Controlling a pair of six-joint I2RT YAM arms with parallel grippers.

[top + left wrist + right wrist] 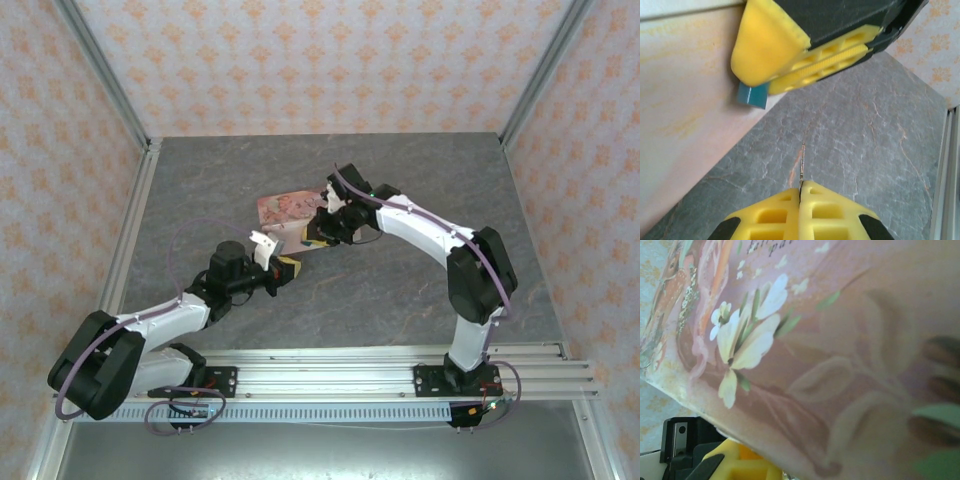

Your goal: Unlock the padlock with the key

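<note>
Pinching the slippery key (803, 161) by its bow, left gripper (801, 185) clenched, I see right gripper (766, 82) clamping padlock (751, 95) at eleven o'clock.

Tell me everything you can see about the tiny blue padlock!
The padlock is tiny and teal-blue, with a smooth, painted-looking body. Just one blocky corner peeks out, and its shackle is hidden. It seems pinched in the yellow fingers of the right gripper, right up against the pale pink tin. The thin silvery key, held in the shut left gripper, points toward it but is not touching it.
</note>
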